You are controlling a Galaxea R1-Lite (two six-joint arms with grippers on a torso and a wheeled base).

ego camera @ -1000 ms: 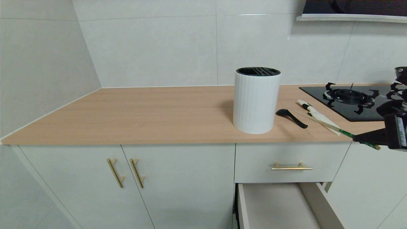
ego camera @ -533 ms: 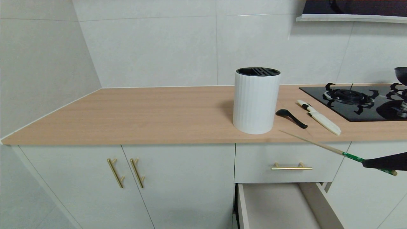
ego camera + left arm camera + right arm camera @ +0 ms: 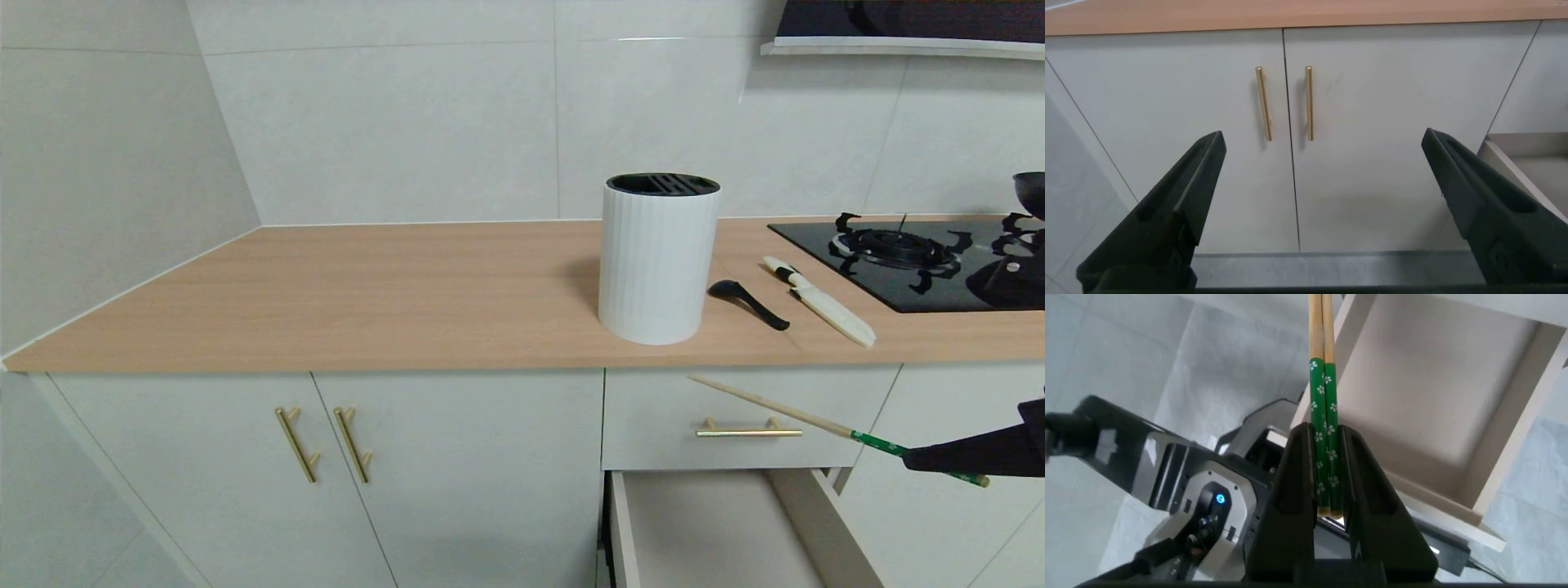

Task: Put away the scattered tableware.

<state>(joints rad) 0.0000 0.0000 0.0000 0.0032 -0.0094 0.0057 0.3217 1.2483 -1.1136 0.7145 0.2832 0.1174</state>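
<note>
Wooden countertop (image 3: 408,294) above open drawer (image 3: 710,531). Right hand (image 3: 918,461) clenched on chopsticks (image 3: 775,406), held over open drawer, tips slanting up. Left hand (image 3: 1323,139) released, jaws wide, facing cabinet doors (image 3: 1372,163) beside open drawer.

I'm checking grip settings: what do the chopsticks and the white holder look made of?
The chopsticks look like bamboo or wood: pale matte shafts, green flower-printed ends. The white holder is probably matte plastic: ribbed wall, black slotted insert.
</note>
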